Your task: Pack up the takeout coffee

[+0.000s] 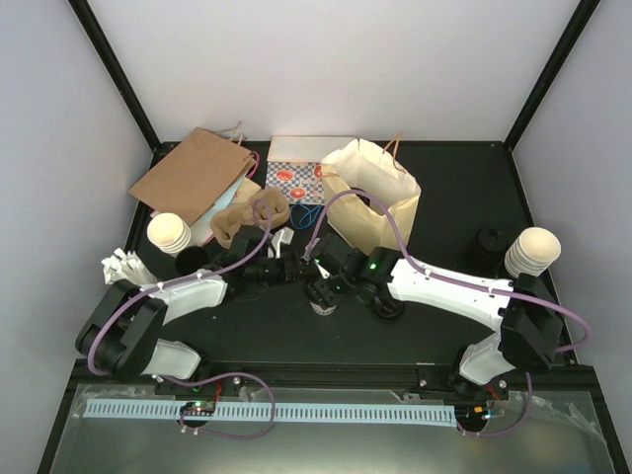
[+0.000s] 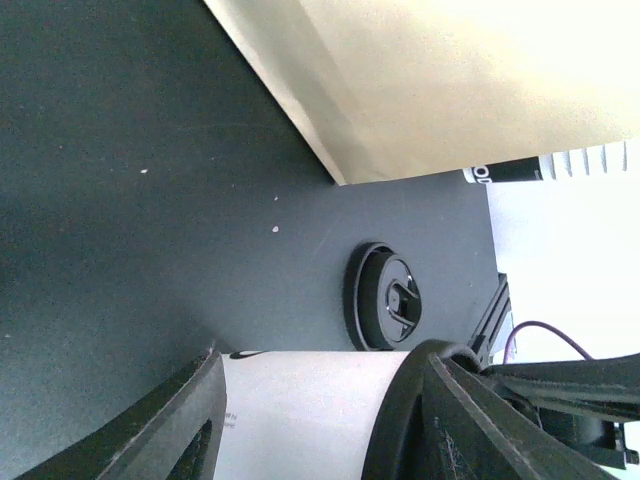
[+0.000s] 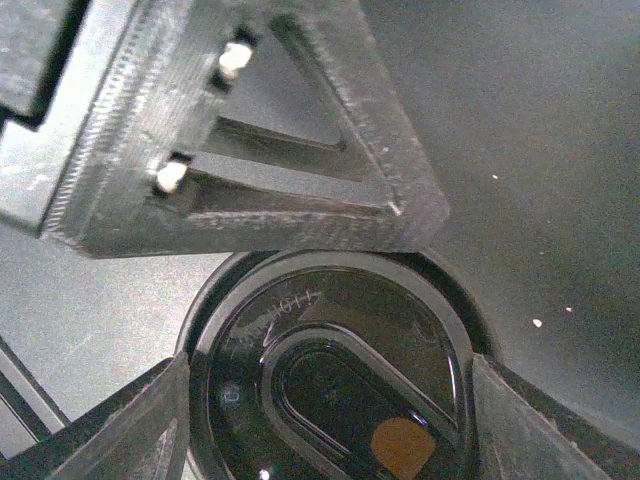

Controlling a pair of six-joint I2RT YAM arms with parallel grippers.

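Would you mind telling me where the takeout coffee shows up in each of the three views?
Top external: the takeout coffee stands near the picture's centre.
Left wrist: its cream side lies along the bottom edge, between the fingers.
Right wrist: its black lid fills the lower middle.
Shared landmark: the left gripper, whose finger crosses above the lid in the right wrist view.

Two arms, the left arm [image 1: 188, 294] and the right arm [image 1: 454, 291], wear glossy white shells over black joints; their black bases sit at the near edge of the matte black tabletop [image 1: 247, 341]; a lilac cable [image 1: 365, 196] loops along each; a green light [image 1: 372, 264] glows on the right one; the left pincer [image 2: 310, 400] and right pincer [image 3: 330, 420] are black ribbed plastic; one finger [image 3: 250, 225] is an open triangular frame with two pale screws [image 3: 234, 57].
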